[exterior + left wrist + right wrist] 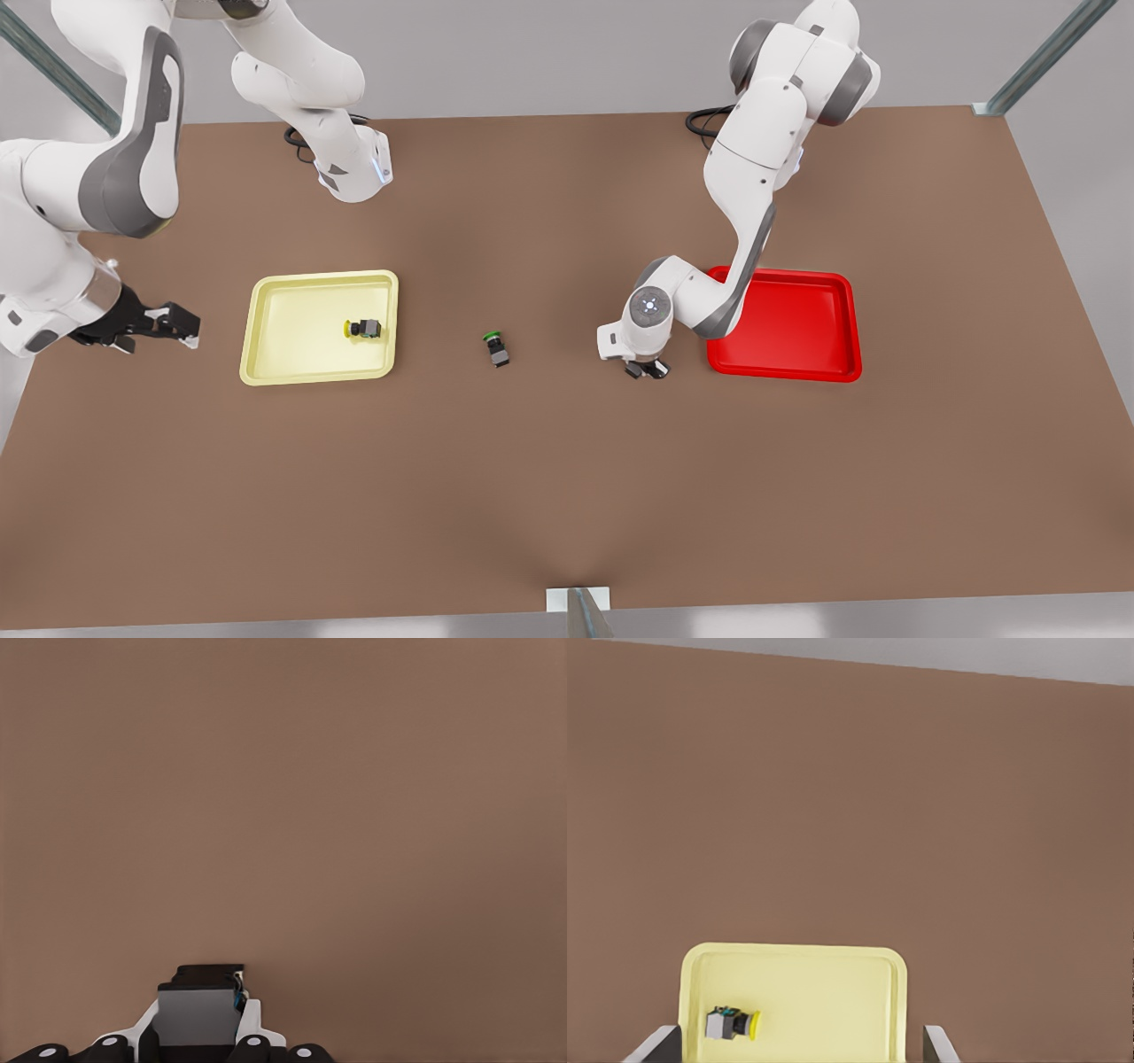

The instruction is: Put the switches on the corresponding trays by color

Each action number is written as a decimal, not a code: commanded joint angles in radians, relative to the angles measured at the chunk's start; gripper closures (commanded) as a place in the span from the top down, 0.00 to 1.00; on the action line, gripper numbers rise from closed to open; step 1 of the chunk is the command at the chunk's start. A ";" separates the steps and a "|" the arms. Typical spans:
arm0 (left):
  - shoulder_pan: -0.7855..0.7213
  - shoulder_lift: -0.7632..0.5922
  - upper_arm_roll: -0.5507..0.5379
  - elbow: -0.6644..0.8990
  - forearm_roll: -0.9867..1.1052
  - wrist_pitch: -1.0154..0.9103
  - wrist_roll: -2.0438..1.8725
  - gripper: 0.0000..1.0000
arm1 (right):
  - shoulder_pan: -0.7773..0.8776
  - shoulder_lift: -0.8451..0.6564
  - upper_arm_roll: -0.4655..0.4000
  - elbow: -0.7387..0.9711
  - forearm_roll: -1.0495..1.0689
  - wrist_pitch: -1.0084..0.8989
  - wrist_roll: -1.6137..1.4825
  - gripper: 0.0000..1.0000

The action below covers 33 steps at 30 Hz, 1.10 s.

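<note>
Left claw (pixel 647 369): low over the brown worktop (pixel 567 487), pointing down, clenched on a gripped switch (pixel 195 1012). Grey blocky body wedged between the fingers in the left wrist view; cap colour cannot be told. In the front view, switch hidden under the claw.

Red tray (pixel 797 328): just beside the left claw, toward the front view's right, partly behind that arm's forearm.

Green-capped switch (pixel 496 347): on the bare worktop, near the left claw on its other side, lying with cap pointing away from the camera.

Right claw (pixel 182 323): released, fingers (pixel 937 1043) spread wide, hovering above the worktop, waiting.

Yellow tray (pixel 266 306): directly ahead of the right claw, close by. Yellow-capped switch (pixel 365 330) lying on its side inside it, near the rim farthest from the claw, cap pointing back toward the claw.
</note>
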 commanded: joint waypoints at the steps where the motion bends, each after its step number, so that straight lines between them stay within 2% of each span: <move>1: 0.000 -0.001 0.000 0.001 -0.029 -0.003 0.002 0.49 | 0.012 0.000 0.001 0.000 -0.002 0.000 0.000 1.00; 5: 0.003 -0.109 0.012 -0.023 -0.031 -0.122 0.010 0.50 | 0.006 -0.002 0.001 0.000 -0.002 -0.009 0.000 1.00; 7: 0.005 -0.227 0.037 -0.154 -0.031 -0.121 0.027 0.50 | 0.004 0.000 0.001 0.000 -0.002 -0.011 0.000 1.00; 11: 0.003 -0.411 0.166 -0.399 -0.031 -0.110 0.219 0.50 | -0.003 0.006 -0.001 -0.001 -0.003 -0.011 -0.002 1.00; 13: 0.002 -0.466 0.218 -0.491 -0.031 -0.121 0.266 0.50 | -0.002 0.009 -0.001 0.000 -0.002 -0.002 0.000 1.00; 17: 0.002 -0.469 0.296 -0.508 -0.029 -0.247 0.288 0.52 | -0.011 0.018 -0.002 0.013 -0.003 0.000 -0.011 1.00; 18: 0.002 -0.460 0.311 -0.507 -0.029 -0.245 0.315 0.59 | -0.011 0.020 -0.002 0.014 -0.003 0.002 -0.012 1.00; 19: 0.002 -0.453 0.316 -0.502 -0.029 -0.243 0.337 1.00 | -0.011 0.023 -0.002 0.031 -0.005 0.000 -0.014 1.00; 24: 0.002 -0.451 0.317 -0.491 -0.029 -0.250 0.337 1.00 | -0.017 0.029 -0.002 0.053 -0.009 0.000 -0.094 1.00; 26: 0.003 -0.449 0.354 -0.337 -0.031 -0.351 0.306 1.00 | -0.026 0.028 -0.002 0.054 -0.008 -0.006 -0.100 1.00; 28: 0.012 -0.350 0.417 0.061 -0.037 -0.658 0.278 1.00 | -0.026 0.028 -0.002 0.059 -0.009 -0.009 -0.100 1.00; 30: 0.018 -0.324 0.475 0.223 -0.138 -0.667 0.234 1.00 | -0.032 0.028 -0.002 0.059 -0.006 -0.011 -0.098 1.00; 31: 0.067 -0.337 0.463 0.315 -0.136 -0.705 0.209 1.00 | -0.032 0.026 -0.002 0.059 -0.006 -0.012 -0.100 1.00; 32: 0.253 -0.350 0.276 0.446 -0.123 -0.812 0.101 1.00 | -0.040 0.026 -0.002 0.057 -0.006 -0.014 -0.107 1.00; 33: 0.365 -0.388 0.129 0.466 -0.032 -0.837 0.054 1.00 | -0.039 0.028 -0.002 0.060 -0.006 -0.012 -0.101 1.00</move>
